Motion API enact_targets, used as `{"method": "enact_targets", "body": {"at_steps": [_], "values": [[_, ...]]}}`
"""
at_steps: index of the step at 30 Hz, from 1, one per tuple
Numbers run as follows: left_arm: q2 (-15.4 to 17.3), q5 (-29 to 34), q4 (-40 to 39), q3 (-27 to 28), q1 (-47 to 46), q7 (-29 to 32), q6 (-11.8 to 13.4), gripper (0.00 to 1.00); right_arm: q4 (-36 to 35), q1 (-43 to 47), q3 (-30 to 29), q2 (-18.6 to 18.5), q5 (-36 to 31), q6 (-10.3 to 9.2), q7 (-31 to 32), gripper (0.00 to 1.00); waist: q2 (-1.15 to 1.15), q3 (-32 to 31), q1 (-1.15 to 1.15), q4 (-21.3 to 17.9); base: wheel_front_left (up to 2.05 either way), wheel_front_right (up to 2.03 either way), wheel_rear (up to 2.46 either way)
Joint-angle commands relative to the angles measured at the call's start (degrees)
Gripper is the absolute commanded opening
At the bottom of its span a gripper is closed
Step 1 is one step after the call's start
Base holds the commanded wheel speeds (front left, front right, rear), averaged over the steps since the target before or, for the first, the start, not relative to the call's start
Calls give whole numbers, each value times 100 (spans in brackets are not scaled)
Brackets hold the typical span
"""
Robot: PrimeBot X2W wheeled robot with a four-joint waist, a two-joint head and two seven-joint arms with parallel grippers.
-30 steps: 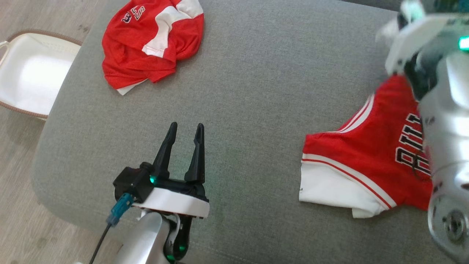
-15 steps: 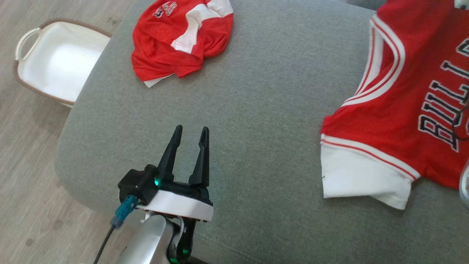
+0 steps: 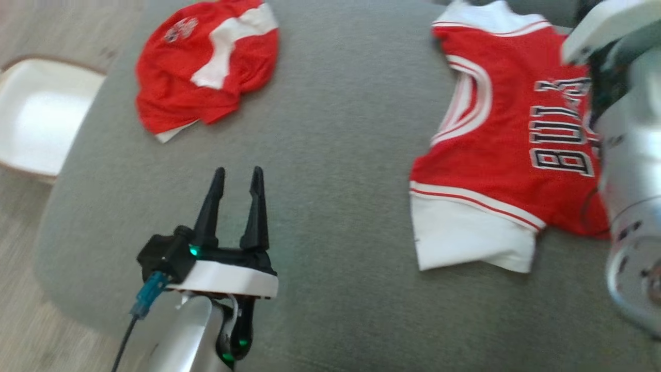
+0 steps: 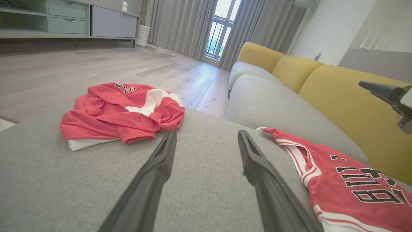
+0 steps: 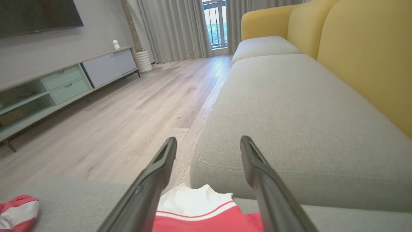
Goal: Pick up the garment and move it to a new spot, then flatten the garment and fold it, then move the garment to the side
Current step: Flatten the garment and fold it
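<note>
The garment, a red jersey with white trim and black lettering, lies spread flat on the right half of the grey cushion. Its white top end reaches the far edge. My right gripper is open and empty, hovering just above that white end of the jersey. Its pale forearm crosses the jersey's right side. My left gripper stands open and empty over bare cushion near the front, left of the jersey; in its wrist view the left gripper points across the cushion.
A second red and white garment lies crumpled at the cushion's far left. A white basket sits on the wooden floor beyond the left edge. The yellow sofa back rises behind a further grey seat.
The jersey has been drawn out longer across the cushion, and its top end now lies flat at the far edge. The head camera has shifted. The left arm keeps its pose.
</note>
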Motion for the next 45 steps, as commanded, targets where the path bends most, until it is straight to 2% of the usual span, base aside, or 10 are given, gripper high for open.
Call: {"method": "enact_targets", "body": {"at_steps": [1,4,7,11,14,19,25,34,40,45], "values": [[34,78,-196,242,-70,-54,-14,100,-78,-12,133,234,125,-4,-186,100,0,-216,0,-373,0,0,0],[34,169,-208,409,-21,-54,-52,100,37,283,565,365,334,-4,-516,100,0,-408,0,-750,0,0,0],[34,249,-218,585,69,-54,-74,100,-59,669,1007,414,899,-4,-615,100,0,-610,0,-1116,0,0,0],[34,380,-235,734,207,-54,-97,100,-1191,1856,2394,420,2207,-4,-623,100,0,-835,0,-1547,0,0,0],[34,433,-250,839,337,-54,-107,100,-2327,3035,2773,421,2641,-4,-624,100,0,-976,0,-1847,0,0,0],[34,389,-259,905,502,-54,-124,100,-3970,4647,2683,347,2663,-4,-625,100,0,-1041,0,-2161,0,0,0],[34,368,-175,798,552,-54,-168,100,-5028,5724,2274,401,2699,-4,-625,100,0,-1036,0,-2308,0,0,0],[34,319,-23,608,496,-54,-259,100,-5437,5895,2262,421,2866,-4,-625,100,0,-918,0,-2375,0,0,0],[34,158,740,14,286,-17,-349,100,-5442,5930,2227,421,2852,-4,-626,100,0,-779,0,-2372,0,0,0],[34,-133,1284,-549,46,301,-465,100,-5406,5886,2249,422,2826,-4,-625,100,0,-646,0,-2440,0,0,0]]}}
